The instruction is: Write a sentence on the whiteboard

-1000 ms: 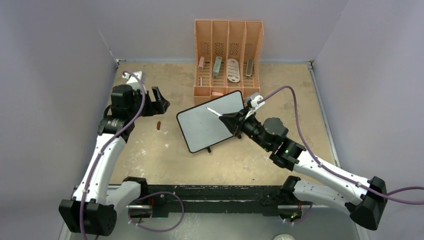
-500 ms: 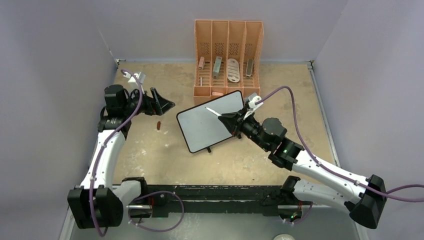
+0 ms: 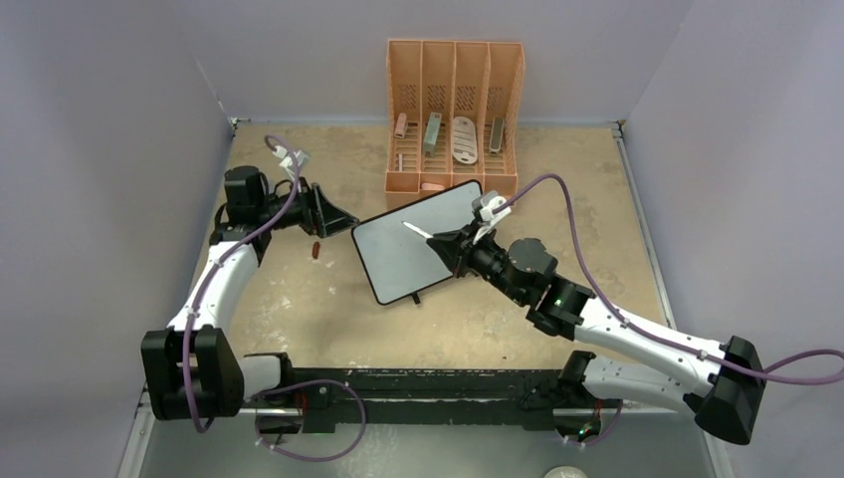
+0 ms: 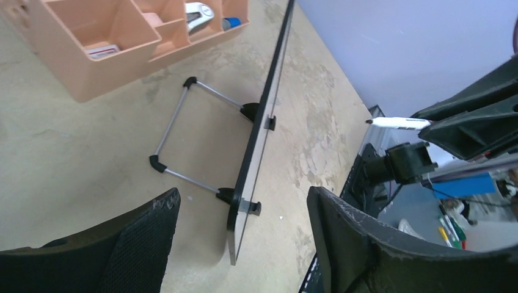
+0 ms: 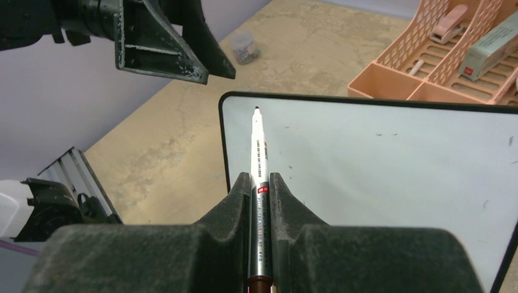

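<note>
R jaws are pressed tight on a marker, barrel running straight out ahead of them. The tip is over the whiteboard near its corner; can't tell if it touches. L jaws are spread wide, nothing in them. The board's side edge stands just ahead, in line w/ the gap and not touching either jaw.

Board face is blank bar a few specks, so no sentence yet. It stands tilted on the tabletop, propped from behind on a thin wire stand w/ small black feet. The orange organizer is just beyond it.

Handling, as a guess: a thin stiff panel, prob. light, w/ a glossy, slick face. W/ so slim a prop and such small feet, it could skid or rock back under pen pressure.

Best hold looks to be the black frame at the edge facing the L jaws, high up at the top corner. Pinch across the thickness, clear of the writing face, and go gently, since a hard squeeze or shove could tip it. The marker is rigid and smooth, and gripped mid-barrel it seems steady enough.
</note>
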You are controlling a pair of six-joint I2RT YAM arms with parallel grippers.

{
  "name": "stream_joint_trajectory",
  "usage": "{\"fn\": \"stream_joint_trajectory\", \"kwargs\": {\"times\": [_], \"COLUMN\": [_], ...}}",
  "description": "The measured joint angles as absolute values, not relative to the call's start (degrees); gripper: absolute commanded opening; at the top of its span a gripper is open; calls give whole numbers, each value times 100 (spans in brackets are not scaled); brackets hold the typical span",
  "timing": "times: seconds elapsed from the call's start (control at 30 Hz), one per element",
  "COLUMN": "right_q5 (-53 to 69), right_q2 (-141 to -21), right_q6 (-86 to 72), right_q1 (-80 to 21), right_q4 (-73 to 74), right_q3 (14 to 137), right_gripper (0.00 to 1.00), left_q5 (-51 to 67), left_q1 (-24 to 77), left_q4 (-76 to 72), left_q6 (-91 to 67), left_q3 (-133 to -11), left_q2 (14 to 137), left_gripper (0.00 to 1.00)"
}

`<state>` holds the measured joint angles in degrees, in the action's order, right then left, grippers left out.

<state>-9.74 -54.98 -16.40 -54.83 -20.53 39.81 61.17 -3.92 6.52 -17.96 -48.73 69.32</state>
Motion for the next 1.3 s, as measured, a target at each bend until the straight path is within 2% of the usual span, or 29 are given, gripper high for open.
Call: {"fn": "stream_joint_trajectory", "kwargs": {"times": [0.23,0.3,0.5,0.6,0.83,1.2,1.3], "right_q5": [-1116,-1133,-1284,-1402,-1682,-2049,-2169], "right_q2": [-5813,-5885,-6147,-6274,-6490,-6943,-7057], "right_q6": [-1599,-1588,-1533,-1509,-1424,-1229,-1186], "right_q1": [-5717,-5747,-5900,-6012,-6235,-6536,-6652], "right_q4": [-2095,-2132,-2279,-2335,-2427,-2521,-2534], "right_q3": [3983,3983,4001,4027,4088,4383,4405], "right_gripper": [0,0,0,0,0,0,0], "left_q5": [6670,6770,7013,7131,7284,7391,7419], "left_q1": [-158,-108,-56,-56,99,154,158], "left_q4": [475,478,270,73,-259,-336,-381], "left_q6": [-1584,-1540,-1566,-1601,-1699,-1754,-1793], "left_q3": [-4873,-4873,-4884,-4917,-4941,-5037,-5037], "left_q2": [7588,7789,7979,7990,8132,8409,8409], "left_gripper": [68,61,54,46,45,27,19]}}
